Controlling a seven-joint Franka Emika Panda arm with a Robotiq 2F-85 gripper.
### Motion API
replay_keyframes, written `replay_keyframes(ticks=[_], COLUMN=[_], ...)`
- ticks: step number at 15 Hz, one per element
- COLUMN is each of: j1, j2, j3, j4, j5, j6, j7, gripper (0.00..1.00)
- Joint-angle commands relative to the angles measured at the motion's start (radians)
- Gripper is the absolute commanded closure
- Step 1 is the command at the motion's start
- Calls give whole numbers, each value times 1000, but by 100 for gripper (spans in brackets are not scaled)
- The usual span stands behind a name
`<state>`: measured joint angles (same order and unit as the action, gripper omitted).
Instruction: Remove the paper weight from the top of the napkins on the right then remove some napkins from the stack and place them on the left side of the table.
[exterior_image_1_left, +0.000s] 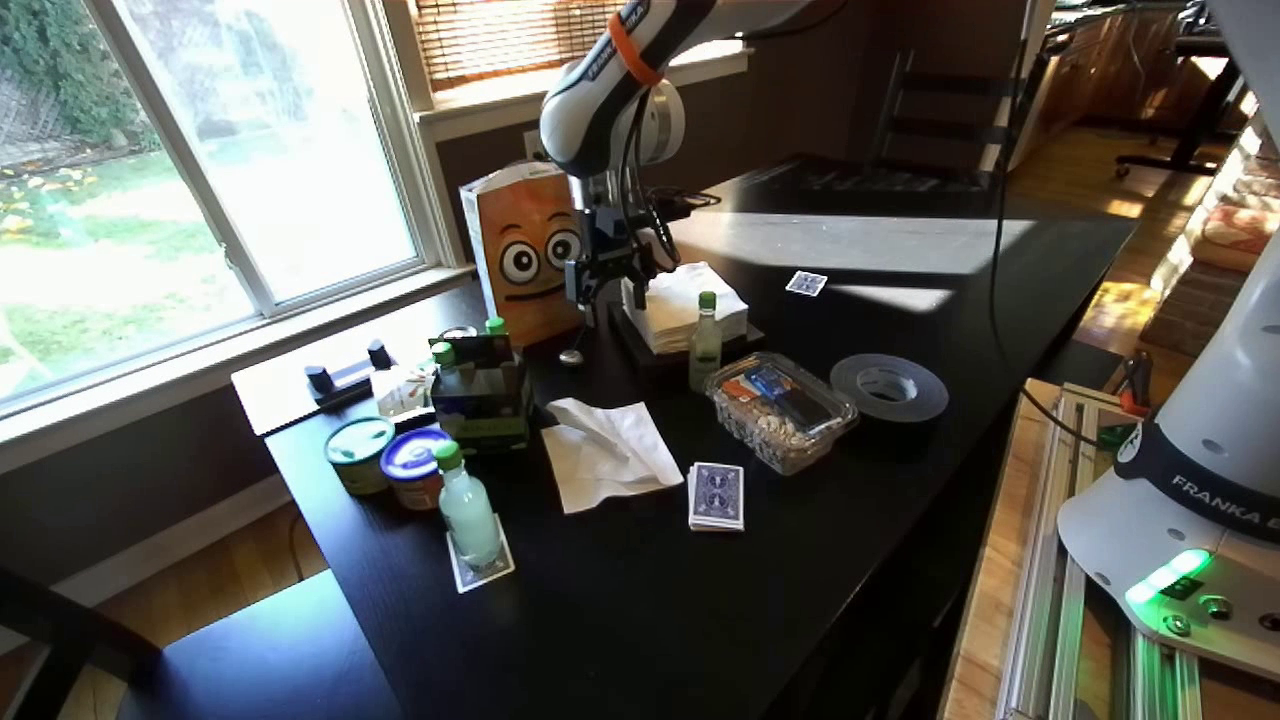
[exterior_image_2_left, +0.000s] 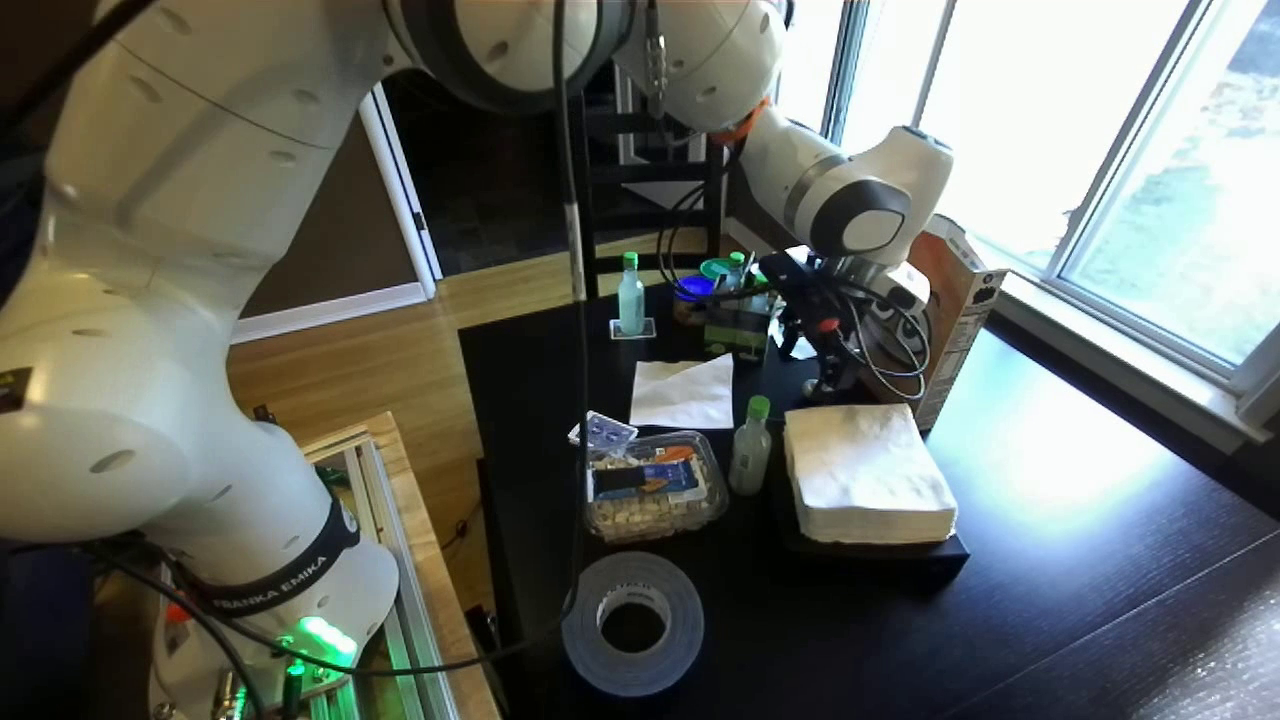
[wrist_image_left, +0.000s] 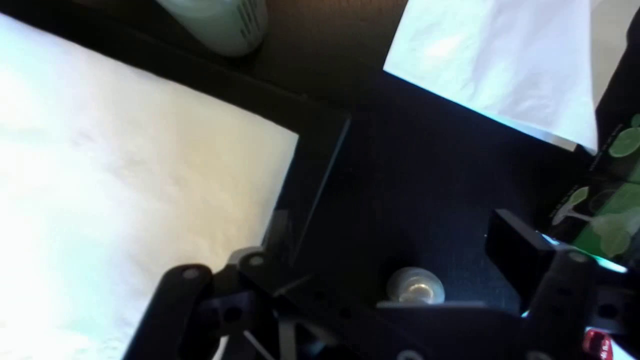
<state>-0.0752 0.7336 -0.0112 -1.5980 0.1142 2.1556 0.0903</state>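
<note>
The napkins (exterior_image_1_left: 690, 305) form a low square white stack on a black holder on the black table (exterior_image_1_left: 620, 620). The stack also shows in an exterior view (exterior_image_2_left: 865, 475) and at the left in the wrist view (wrist_image_left: 130, 175). A small round shiny lump, apparently the paper weight (exterior_image_1_left: 570, 358), lies on the table beside the holder, off the stack. It shows between the jaws in the wrist view (wrist_image_left: 415, 285), partly hidden by the gripper body. My gripper (wrist_image_left: 395, 245) is open and empty above it, touching neither finger to it. The gripper also shows in an exterior view (exterior_image_1_left: 600, 300).
An orange box with a face (exterior_image_1_left: 525, 255) stands close behind the gripper. A green-capped bottle (exterior_image_2_left: 750, 450) and a clear plastic tray (exterior_image_2_left: 655, 485) stand near the stack. A folded white sheet (exterior_image_1_left: 610, 455), cards (exterior_image_1_left: 716, 496), a tape roll (exterior_image_1_left: 888, 387) and a bottle carrier (exterior_image_1_left: 480, 395) are around.
</note>
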Motion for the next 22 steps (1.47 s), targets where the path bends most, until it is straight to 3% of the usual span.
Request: replay_keyframes(ticks=[1,4,7,10,13,22], j1=[33,30,-3,12,1,19], j2=[-143,-191,-217,-211,-186,-75], j3=[-39,-58,-46,-75,-70,-119], j4=[-164,-210,-236,-251,-216,-104], j5=[-5,6,30,-15,-1,-30], j6=[62,92,70,112,88,116], j7=[87,147,102,134,111,210], gripper=[0,0,0,0,0,0])
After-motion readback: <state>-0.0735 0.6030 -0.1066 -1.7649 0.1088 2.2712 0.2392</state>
